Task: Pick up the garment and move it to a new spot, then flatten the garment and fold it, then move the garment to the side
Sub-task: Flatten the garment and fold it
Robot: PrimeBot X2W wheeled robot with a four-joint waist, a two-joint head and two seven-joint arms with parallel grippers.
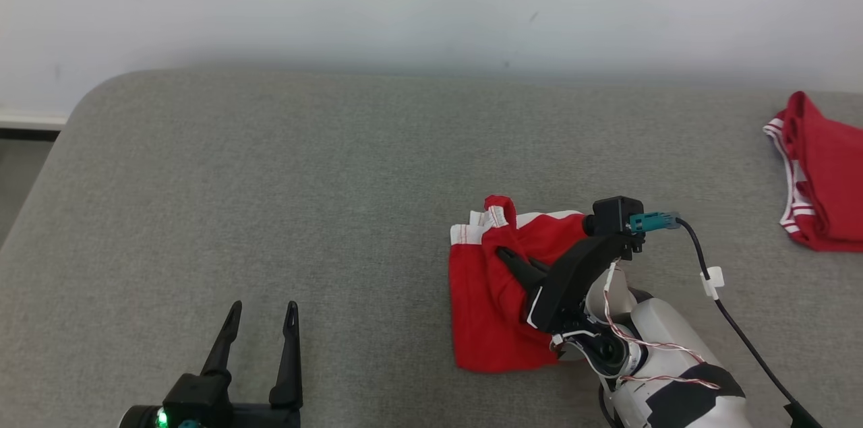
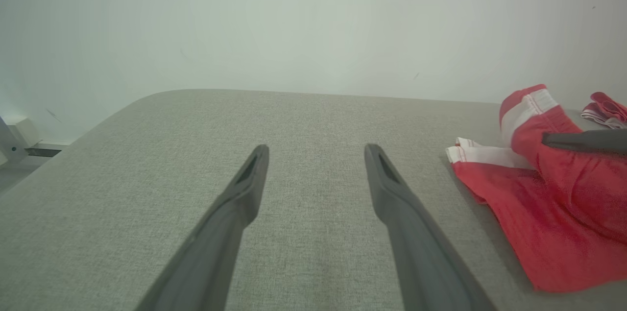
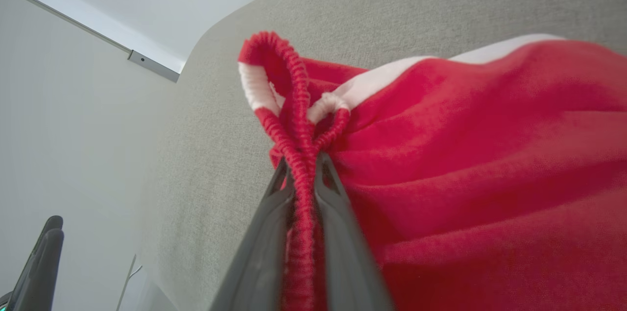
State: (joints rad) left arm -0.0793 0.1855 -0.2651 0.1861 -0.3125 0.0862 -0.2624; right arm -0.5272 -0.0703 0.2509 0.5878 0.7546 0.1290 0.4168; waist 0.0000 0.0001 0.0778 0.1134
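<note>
The garment (image 1: 489, 300) is a pair of red shorts with white trim, lying on the grey padded table (image 1: 270, 178) right of centre. My right gripper (image 1: 504, 254) is shut on the garment's ribbed red waistband, lifting a bunch of it. In the right wrist view the band (image 3: 300, 164) is pinched between the fingers, with red cloth (image 3: 490, 179) spreading to the right. My left gripper (image 1: 263, 310) stands open at the lower left, apart from the garment, holding nothing. In the left wrist view its fingers (image 2: 245, 188) frame bare table, and the garment (image 2: 539, 203) lies to the right.
A second red garment with white stripes (image 1: 819, 178) lies at the table's far right edge. A pale wall (image 1: 431, 3) runs behind the table. The table's rounded left corner (image 1: 87, 98) drops to the floor. A dark cable (image 1: 735, 320) trails from my right wrist.
</note>
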